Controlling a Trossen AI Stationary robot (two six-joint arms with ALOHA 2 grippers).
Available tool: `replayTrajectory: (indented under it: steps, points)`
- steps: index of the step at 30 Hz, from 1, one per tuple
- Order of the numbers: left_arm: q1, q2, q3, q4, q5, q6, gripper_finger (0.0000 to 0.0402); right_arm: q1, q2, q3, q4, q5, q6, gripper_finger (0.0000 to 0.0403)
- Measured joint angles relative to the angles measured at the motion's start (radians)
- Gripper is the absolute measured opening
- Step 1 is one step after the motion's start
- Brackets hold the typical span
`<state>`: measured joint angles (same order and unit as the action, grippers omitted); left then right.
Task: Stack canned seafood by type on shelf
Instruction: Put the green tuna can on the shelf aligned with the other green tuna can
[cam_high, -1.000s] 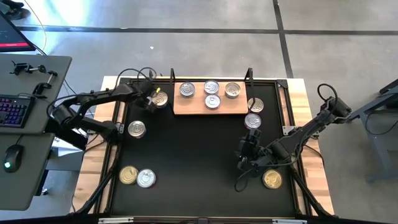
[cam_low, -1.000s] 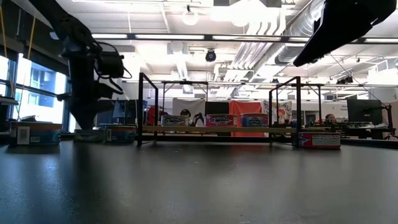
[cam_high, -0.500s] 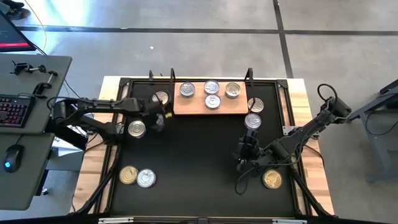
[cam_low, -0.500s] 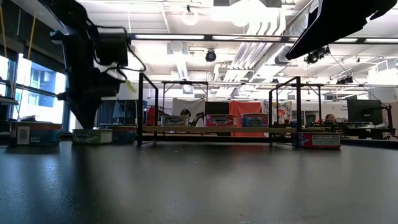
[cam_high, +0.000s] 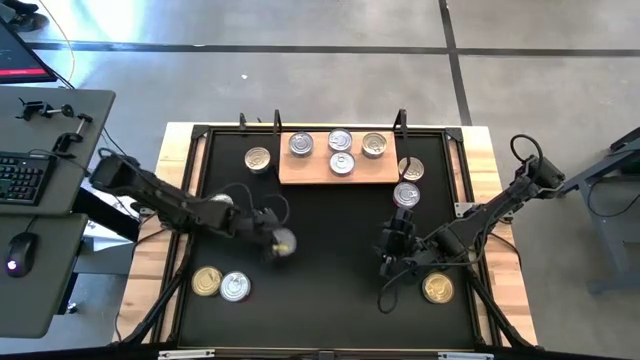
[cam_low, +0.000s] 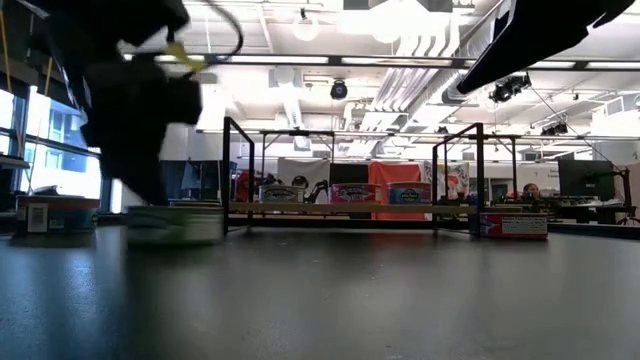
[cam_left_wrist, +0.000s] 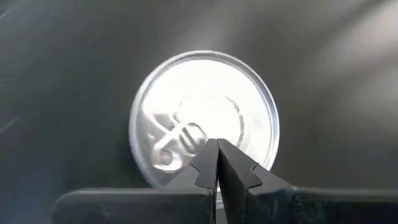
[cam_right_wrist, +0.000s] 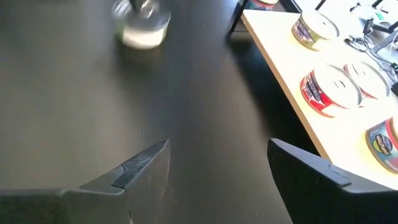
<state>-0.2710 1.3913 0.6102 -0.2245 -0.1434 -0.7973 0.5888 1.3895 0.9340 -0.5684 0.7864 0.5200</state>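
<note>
Shelf at top centre carries four tins. Left gripper, fingers closed, empty, over a silver tin; right gripper open, empty.

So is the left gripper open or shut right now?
Shut. The left gripper shows its fingertips pressed together above a silver can, holding nothing.

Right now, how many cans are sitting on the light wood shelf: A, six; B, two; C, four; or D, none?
C: the high view shows four cans on the shelf, three in a back row and one in front of the middle one.
</note>
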Motion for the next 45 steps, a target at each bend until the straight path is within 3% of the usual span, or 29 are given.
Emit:
replayTrajectory:
  steps: [8,11,17,20,25,29,36,45]
  points:
    - [-0.009,0.263,0.008,0.512,-0.128,0.272,0.0,0.0,0.0,0.0,0.039,0.019,-0.004,0.0261]
    - [0.016,0.32,0.05,0.584,-0.131,0.383,0.0,0.0,0.0,0.0,0.066,0.039,-0.002,0.0261]
    - [0.028,0.3,0.206,0.499,-0.132,0.649,0.0,0.0,0.036,0.0,0.178,0.173,0.015,0.0261]
    - [0.011,0.274,0.274,0.374,-0.156,0.76,0.0,0.0,0.083,0.0,0.242,0.208,0.055,0.0261]
    - [-0.065,0.201,0.391,0.029,-0.455,0.827,0.0,0.002,0.143,0.0,0.357,0.155,0.078,0.0261]
    - [-0.132,0.149,0.438,-0.113,-0.588,0.828,0.0,0.003,0.181,0.0,0.404,0.128,0.075,0.0261]
    - [-0.231,0.103,0.441,-0.12,-0.565,0.855,0.0027,-0.007,0.232,0.0,0.458,0.076,0.079,0.0261]
    - [-0.286,0.13,0.434,-0.116,-0.431,0.852,0.0129,0.013,0.236,0.0,0.547,-0.007,0.057,0.0261]
